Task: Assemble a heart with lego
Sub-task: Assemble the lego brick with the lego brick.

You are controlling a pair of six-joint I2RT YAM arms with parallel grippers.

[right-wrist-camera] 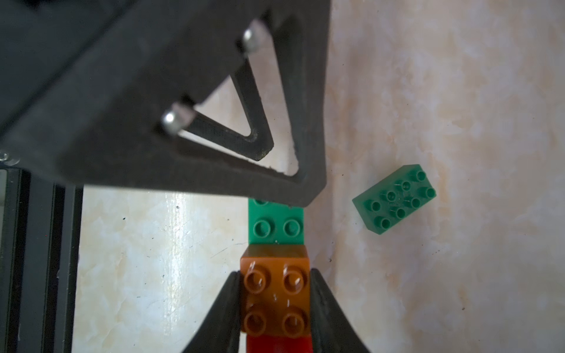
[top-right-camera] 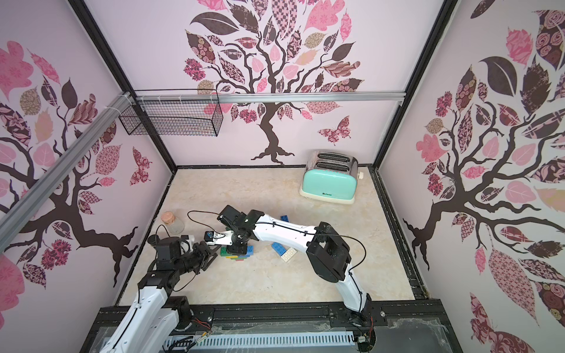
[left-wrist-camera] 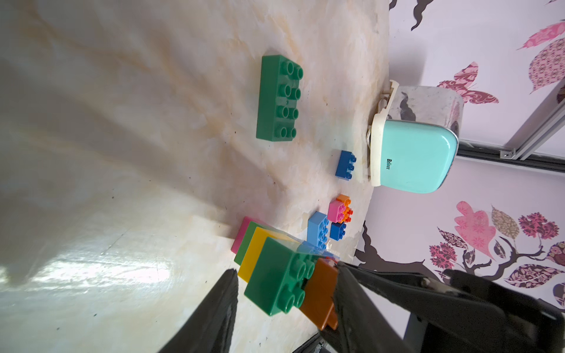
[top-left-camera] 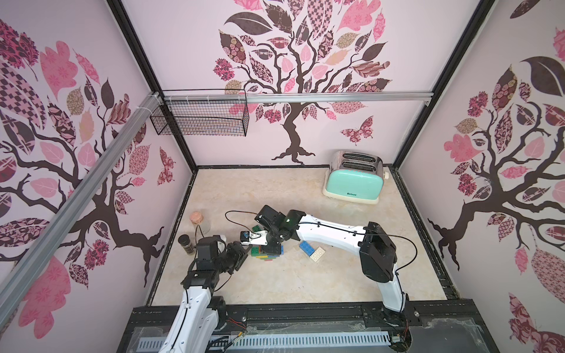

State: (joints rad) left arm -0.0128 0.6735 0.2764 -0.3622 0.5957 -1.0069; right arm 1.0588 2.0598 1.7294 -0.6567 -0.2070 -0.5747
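fingers of the right arm (right-wrist-camera: 330, 321) are drawn in narrow and clamp a small square brown plastic brick (right-wrist-camera: 275, 293) by two opposite sides, studs up. that brick lies in one line with a square green studded brick (right-wrist-camera: 276, 226) touching one edge and a red brick (right-wrist-camera: 278, 345) at the opposite edge. all three sit on top of the layered lego stack (top-left-camera: 263, 257) of pink, green and yellow slabs, which lies on the marble-look table (top-left-camera: 275, 284) near its middle. in the left wrist view the brown brick looks a shade higher than the green one, so i judge it not fully seated. being square, it has no long axis to mind; the coming move turns on pressing straight down with its edge kept flush to the green neighbour. fingers of the left arm (left-wrist-camera: 220, 308) stand part-way apart, rolled so that one is low by the table just beside the stack and the other is above the green brick; they grip nothing that i can see. further out a loose oblong green brick (right-wrist-camera: 394, 198) lies apart, its long axis skewed to the row. a mint-green toaster (top-left-camera: 354, 183) stands by the far wall.
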